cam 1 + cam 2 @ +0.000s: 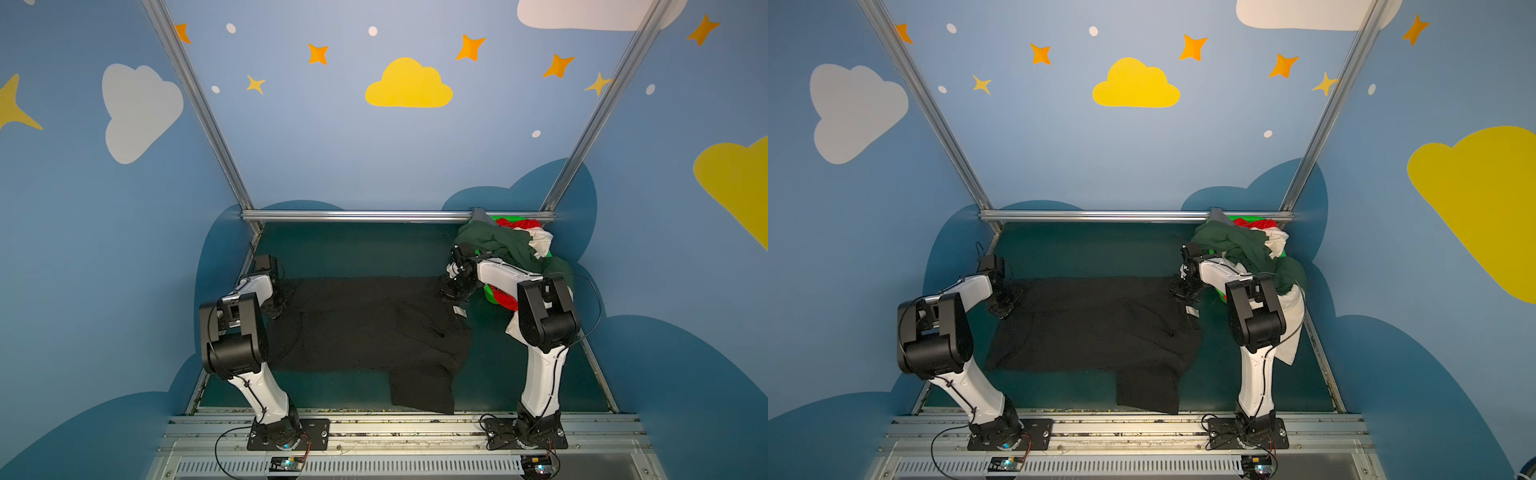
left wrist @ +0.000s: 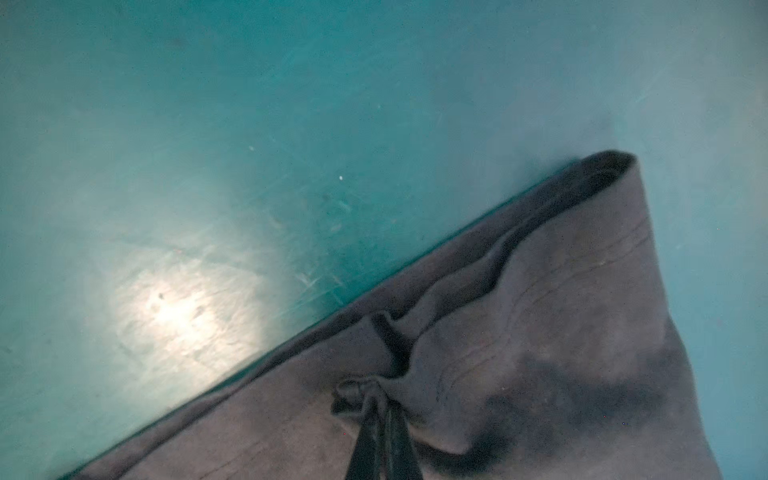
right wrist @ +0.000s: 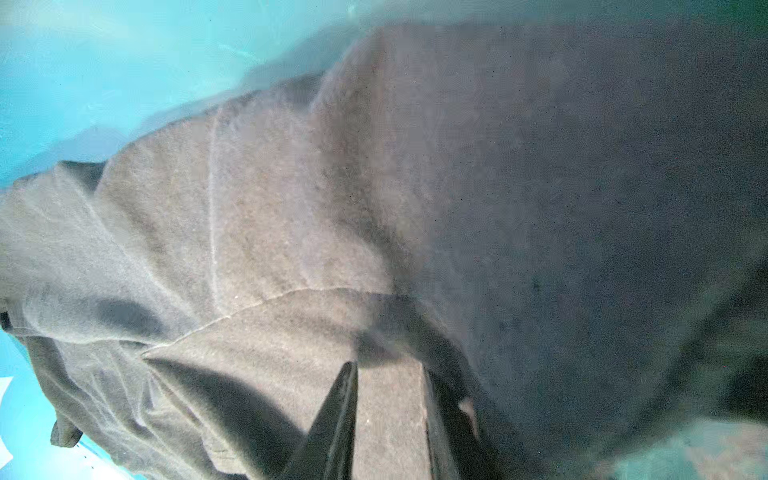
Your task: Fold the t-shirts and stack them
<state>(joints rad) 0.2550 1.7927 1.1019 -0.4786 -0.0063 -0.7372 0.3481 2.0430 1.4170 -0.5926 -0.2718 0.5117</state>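
Left wrist: claw [image 2: 380, 409] cropped, pinching black tee [image 2: 561, 316]

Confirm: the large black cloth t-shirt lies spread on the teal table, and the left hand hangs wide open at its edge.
Not open: the left hand is shut, pinching a bunch of the large black cloth t-shirt at its edge, as the left wrist view shows. The rest stands.

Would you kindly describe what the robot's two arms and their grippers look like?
Both the left arm and the right arm have smooth white link shells joined by bulky black joint housings, and each is bolted to a black base plate. Thin black cables loop along them. The left gripper and the right gripper have slim, dark, tapering fingers.
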